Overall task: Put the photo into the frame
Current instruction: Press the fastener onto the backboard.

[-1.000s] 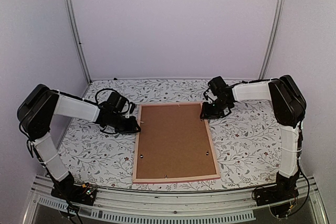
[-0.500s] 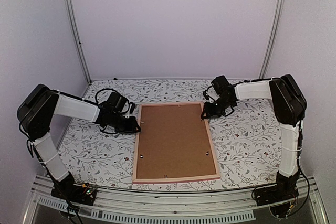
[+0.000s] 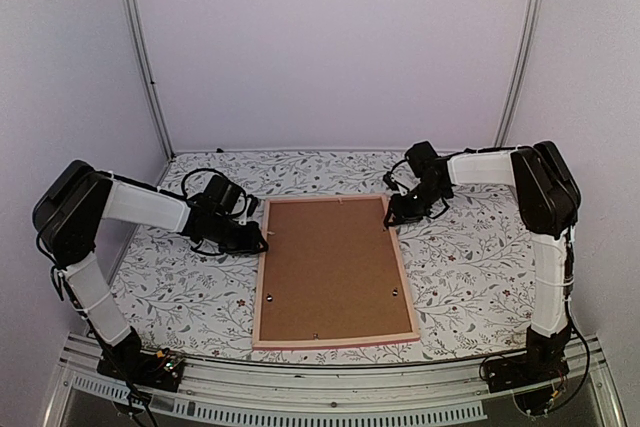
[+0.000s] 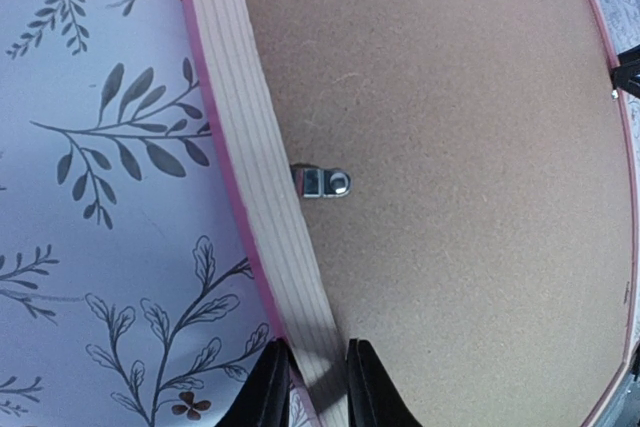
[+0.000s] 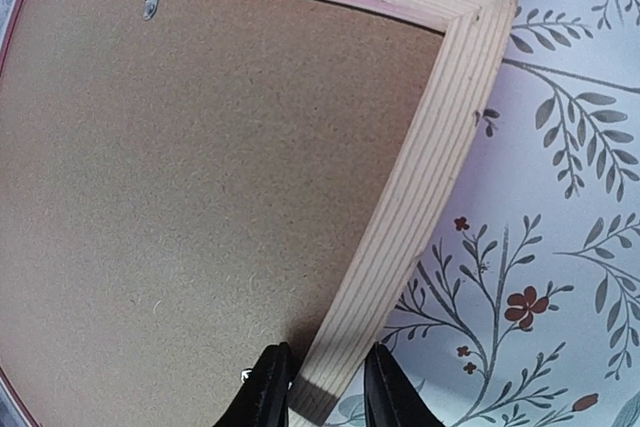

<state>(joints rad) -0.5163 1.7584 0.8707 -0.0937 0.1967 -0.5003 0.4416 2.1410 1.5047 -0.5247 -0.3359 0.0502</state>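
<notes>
- The frame [image 3: 336,340] lies face down in the middle of the desk [image 3: 470,267], with its long sides running away from the arm bases.
- A brown backing board [image 3: 332,265] fills the frame's opening. Small metal clips [image 4: 322,183] sit along the frame's inner edge.
- The photo shows in no view. Whether it already lies under the backing board cannot be told.
- The left gripper [image 3: 262,237] is at the frame's left rail, towards the far end. Its fingers [image 4: 270,392] are drawn in to the rail's width, one outside and one over the board, and they appear to pinch the wood.
- The right gripper [image 3: 392,215] is at the frame's right rail, just short of the far right corner. Its fingers [image 5: 388,392] straddle the rail in the same way, closed down to its thickness.
- Over the last second only the right arm has shifted: its wrist has turned a little in place and its fingers have closed further. The left arm, the frame and the board have not moved.
- That small move reads as settling the second grip. With both long rails held, my judgement is that the right gripper opens and draws back off its rail next, while the frame stays where it lies.
</notes>
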